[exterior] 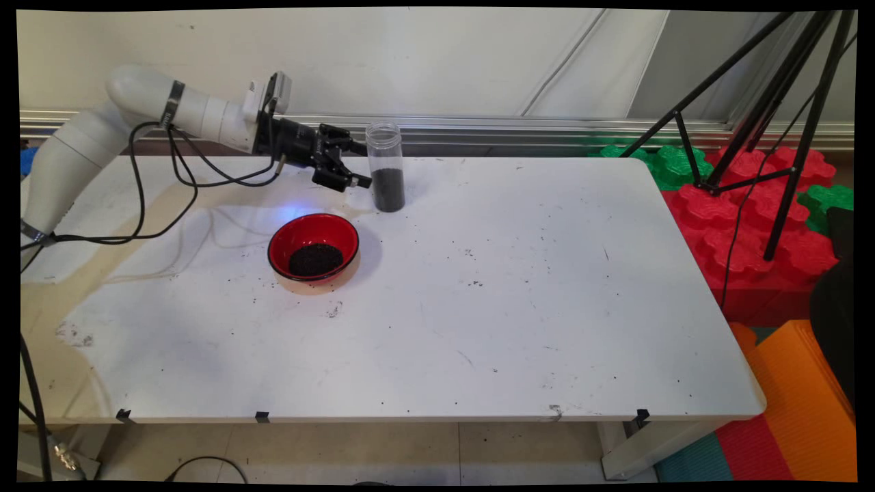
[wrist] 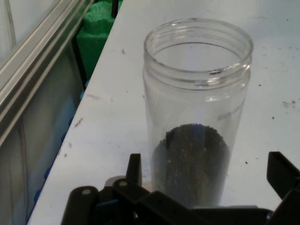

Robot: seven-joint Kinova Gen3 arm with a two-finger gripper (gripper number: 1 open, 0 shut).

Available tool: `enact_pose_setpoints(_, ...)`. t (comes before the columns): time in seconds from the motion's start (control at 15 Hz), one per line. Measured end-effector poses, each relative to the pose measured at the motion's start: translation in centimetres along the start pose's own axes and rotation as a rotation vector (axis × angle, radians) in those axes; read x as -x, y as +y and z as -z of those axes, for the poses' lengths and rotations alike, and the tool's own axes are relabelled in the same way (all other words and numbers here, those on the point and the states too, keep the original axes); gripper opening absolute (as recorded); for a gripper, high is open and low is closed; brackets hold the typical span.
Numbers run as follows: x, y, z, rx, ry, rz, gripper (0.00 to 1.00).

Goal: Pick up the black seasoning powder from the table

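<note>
Just ahead of the spread fingers [wrist: 134,172] stood a clear plastic jar [exterior: 385,167], upright and lidless near the far edge of the white table [exterior: 519,287]. Its lower part was filled with dark granules [exterior: 389,189]. The gripper [exterior: 357,165] was tilted downward, pointed at the jar's side just above the table, with one fingertip close beside the jar's lower wall in the main view. In the hand view the two fingers rose on either side of the jar with gaps showing, so they were released and grasping nothing. That sideways, low pose put the fingers at the height of the jar's filled lower half (the heavier part, by my judgement), where a squeeze would meet the straight wall rather than the threaded neck.

Below the fingers and nearer the camera sat a red bowl [exterior: 314,247] with a black rim, holding a small heap of the same dark granules. It stood apart from the jar, clear of the arm's line. Loose dark specks [exterior: 472,254] dotted the table around both vessels.

Black cables [exterior: 157,179] hung from the white arm behind the fingers and draped toward the table's left side. Well beyond the jar, off the table's right end, a black tripod [exterior: 765,123] stood over red and green foam blocks [exterior: 745,225], with orange matting [exterior: 800,396] nearer the camera.
</note>
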Motion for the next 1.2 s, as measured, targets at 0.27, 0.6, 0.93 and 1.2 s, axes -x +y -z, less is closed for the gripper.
enact_pose_setpoints(0.27, 0.6, -0.3, -1.0, 0.003, 0.021, 0.021, 1.0)
enact_pose_setpoints(0.6, 1.4, -0.8, -2.4, 0.01, 0.042, 0.045, 1.0)
enact_pose_setpoints(0.93, 1.9, -0.9, -3.3, 0.016, 0.052, 0.063, 1.0)
enact_pose_setpoints(1.2, 2.2, -1.0, -4.1, 0.022, 0.058, 0.078, 1.0)
